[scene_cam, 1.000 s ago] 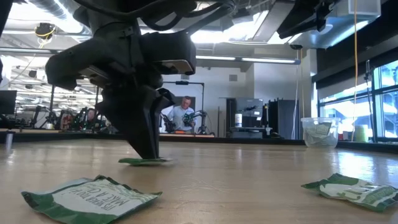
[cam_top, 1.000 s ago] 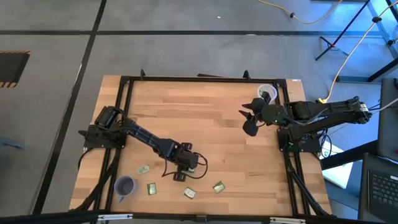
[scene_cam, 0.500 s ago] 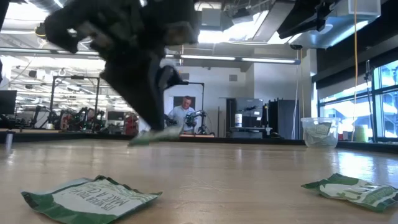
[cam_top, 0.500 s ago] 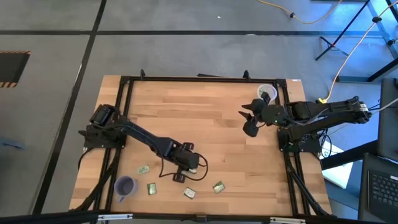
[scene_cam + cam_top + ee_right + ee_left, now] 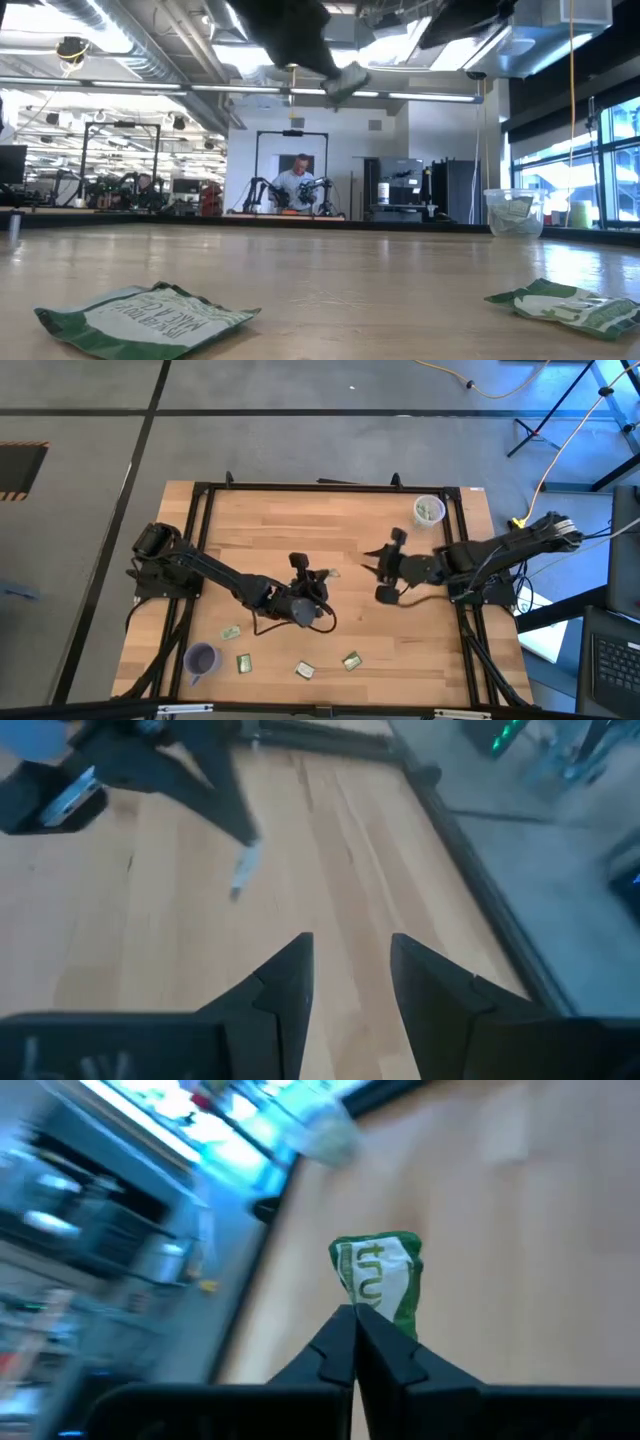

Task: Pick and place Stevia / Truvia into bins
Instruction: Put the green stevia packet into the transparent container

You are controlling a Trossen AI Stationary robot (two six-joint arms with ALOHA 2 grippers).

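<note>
1. While the left gripper (image 5: 322, 572) hangs above the middle of the table (image 5: 300, 520), its two fingers (image 5: 340, 1342) are pressed together on a Truvia sachet (image 5: 381, 1281), which sticks out past the fingertips, its green and white print facing the wrist camera.
2. In the low view that held sachet (image 5: 345, 80) is lifted well clear of the wood.
3. From the table centre, the right gripper (image 5: 378, 574) sits toward 3 o'clock, just beside the left one, its fingers (image 5: 285, 982) spread with bare wood showing between them.
4. The translucent white cup (image 5: 428, 510) stands toward 1 o'clock near the far right corner, with sachets already inside.
5. The purple cup (image 5: 202, 658) stands toward 8 o'clock near the near left corner.
6. Four loose sachets lie along the near edge: one (image 5: 230, 632) at 8 o'clock just beside the purple cup, another (image 5: 243, 662) next to it, one (image 5: 305, 671) at 6 o'clock, and one (image 5: 351, 660) toward 5 o'clock.
</note>
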